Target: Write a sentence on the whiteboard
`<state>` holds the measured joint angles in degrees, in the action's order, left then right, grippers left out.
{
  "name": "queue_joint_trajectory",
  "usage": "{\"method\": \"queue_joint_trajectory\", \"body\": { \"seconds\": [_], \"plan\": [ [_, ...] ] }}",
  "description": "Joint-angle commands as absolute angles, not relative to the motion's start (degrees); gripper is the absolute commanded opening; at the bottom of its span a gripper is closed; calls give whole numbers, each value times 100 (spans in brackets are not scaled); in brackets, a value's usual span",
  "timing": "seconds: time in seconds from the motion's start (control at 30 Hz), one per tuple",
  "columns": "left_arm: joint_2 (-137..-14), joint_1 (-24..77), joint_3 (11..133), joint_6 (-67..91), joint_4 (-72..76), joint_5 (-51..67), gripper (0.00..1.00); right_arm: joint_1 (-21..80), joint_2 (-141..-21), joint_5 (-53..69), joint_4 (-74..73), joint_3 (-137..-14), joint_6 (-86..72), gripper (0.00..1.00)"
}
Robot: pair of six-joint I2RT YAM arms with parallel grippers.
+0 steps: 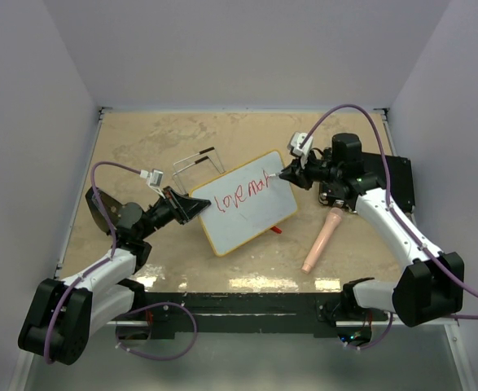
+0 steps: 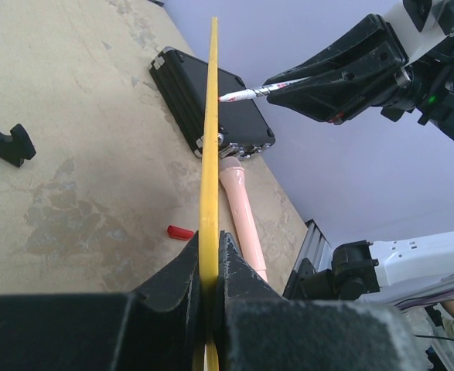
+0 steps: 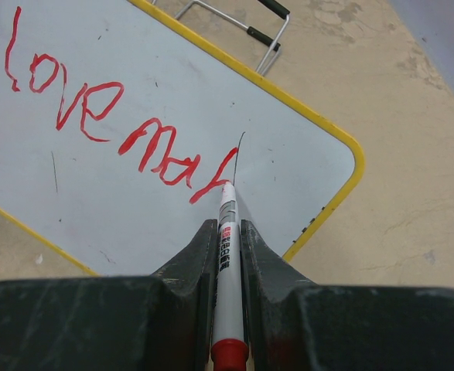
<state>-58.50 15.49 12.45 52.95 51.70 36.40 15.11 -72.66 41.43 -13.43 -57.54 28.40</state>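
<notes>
The whiteboard [image 1: 251, 213], white with a thin yellow rim, stands tilted up off the table in the top view. My left gripper [image 1: 191, 206] is shut on its left edge; the left wrist view shows the yellow rim [image 2: 209, 154] edge-on between the jaws. My right gripper [image 1: 291, 173] is shut on a white marker [image 3: 226, 255] with a red end. The marker's tip touches the board face [image 3: 172, 93]. The sentence [image 3: 95, 116] reads "love ma" in red, plus a fresh slanted stroke at the tip.
A black rectangular case [image 1: 385, 183] lies at the right under my right arm. A pink tube [image 1: 322, 239] and a small red cap [image 1: 276, 230] lie near the board's right corner. A wire stand [image 1: 196, 160] sits behind the board. A black piece [image 2: 2, 141] lies to the left.
</notes>
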Motion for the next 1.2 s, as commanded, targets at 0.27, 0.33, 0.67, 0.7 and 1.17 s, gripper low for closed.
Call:
{"method": "queue_joint_trajectory", "body": {
  "seconds": [0.27, 0.33, 0.67, 0.7, 1.17],
  "plan": [
    [-5810, 1547, 1582, 5476, 6161, 3814, 0, 1547, -7198, 4614, -1793, -5985, 3349, 0],
    [-5801, 1538, 1582, 5476, 6152, 3806, 0, 1547, -7190, 4623, -1811, -5994, 3366, 0],
    [-5809, 1538, 1635, 5441, 6047, 3788, 0, 1564, -7190, 4070, -1714, -5968, 3243, 0],
    [-5810, 1538, 1652, 5432, 6038, 3779, 0, 1556, -7198, 4043, -1740, -5968, 3287, 0],
    [-5792, 1494, 1705, 5326, 5906, 3762, 0, 1556, -7321, 3955, -2171, -6144, 3577, 0]
  ]
}}
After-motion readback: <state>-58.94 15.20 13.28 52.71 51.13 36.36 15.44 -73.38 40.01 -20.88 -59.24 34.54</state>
